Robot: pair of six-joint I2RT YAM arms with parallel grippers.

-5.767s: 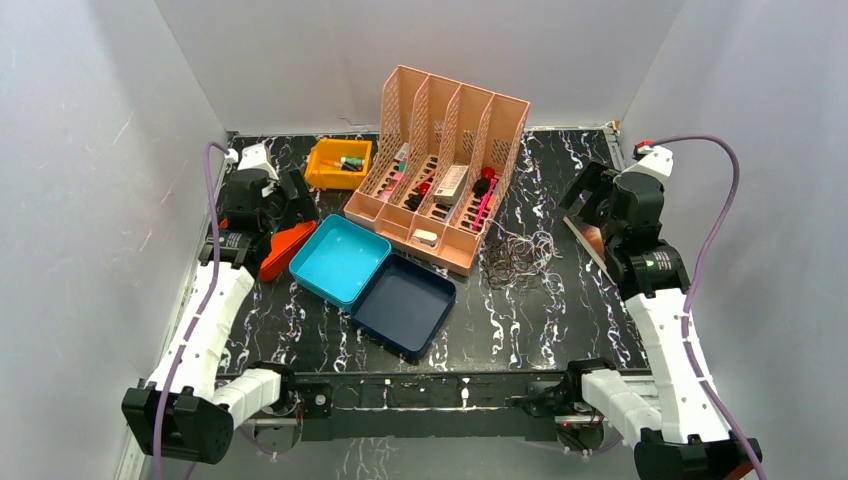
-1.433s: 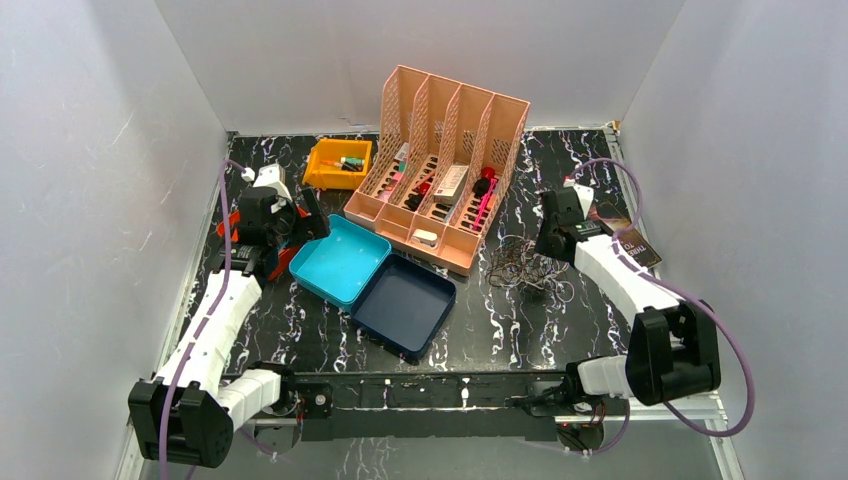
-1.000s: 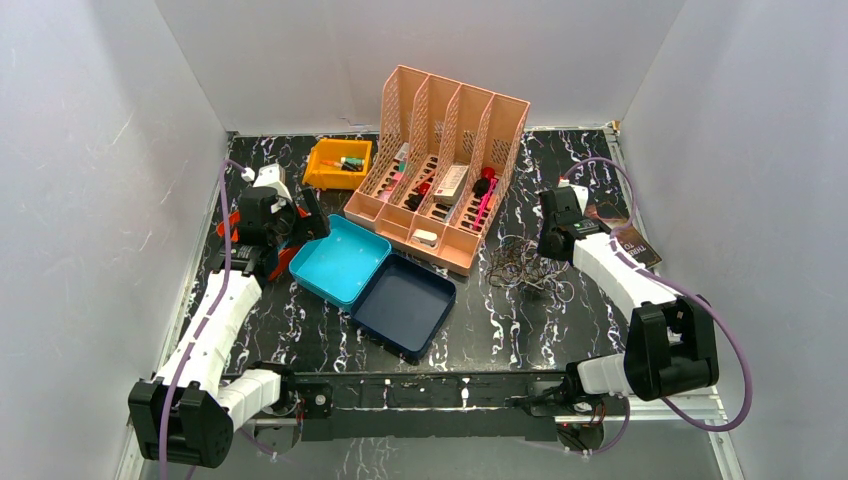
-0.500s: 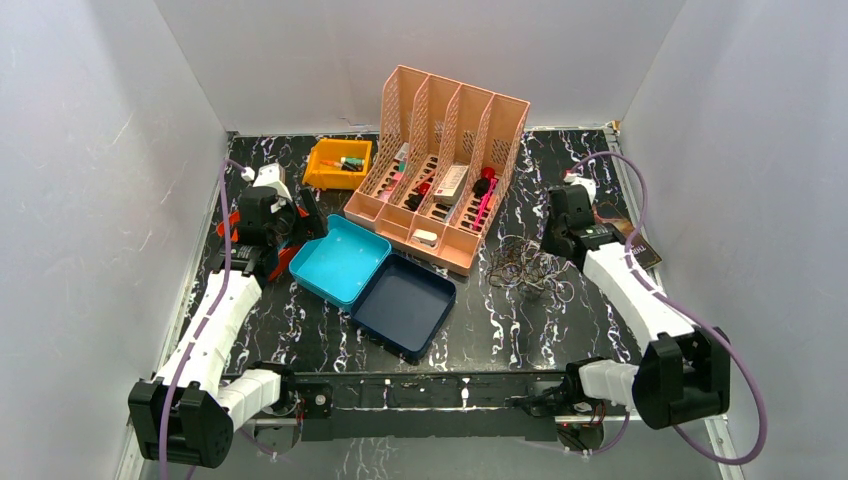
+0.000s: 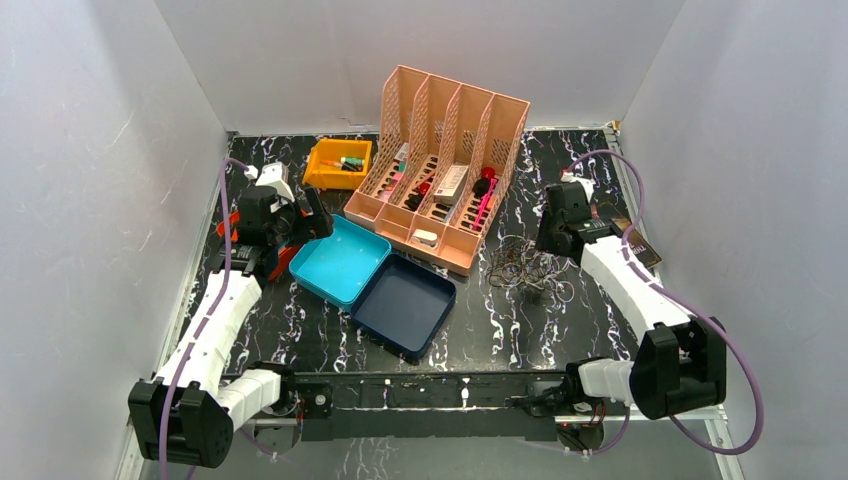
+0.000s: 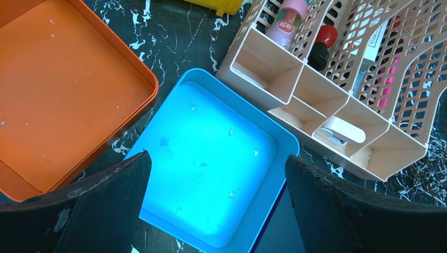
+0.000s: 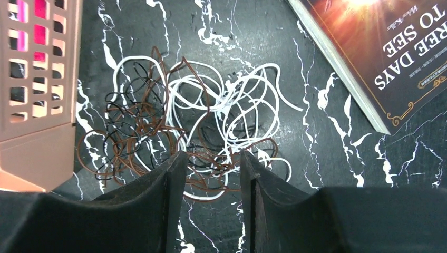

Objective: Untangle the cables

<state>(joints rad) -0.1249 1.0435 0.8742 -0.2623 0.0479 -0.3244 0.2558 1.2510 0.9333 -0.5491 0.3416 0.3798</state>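
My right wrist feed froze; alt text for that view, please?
The right gripper, jaws slightly apart, hangs over a tangle of brown, black and white cables on the black marble table; pink rack left, book upper right.

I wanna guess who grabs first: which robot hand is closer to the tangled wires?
Right. The right gripper hangs just above the cables. The left gripper is far off to their left, over the blue tray.

This looks like a robotics lab test cell. 3 plain white panels (image 5: 420, 40) box in a black marble-patterned table (image 5: 500, 330). A left arm (image 5: 215, 310) and a right arm (image 5: 625, 285) are bolted to a metal rail (image 5: 430, 395). Staged props stand around them: a pink desk organiser (image 5: 440, 170), a teal tray (image 5: 340, 260), a yellow bin (image 5: 338, 165) and a book (image 5: 630, 240).
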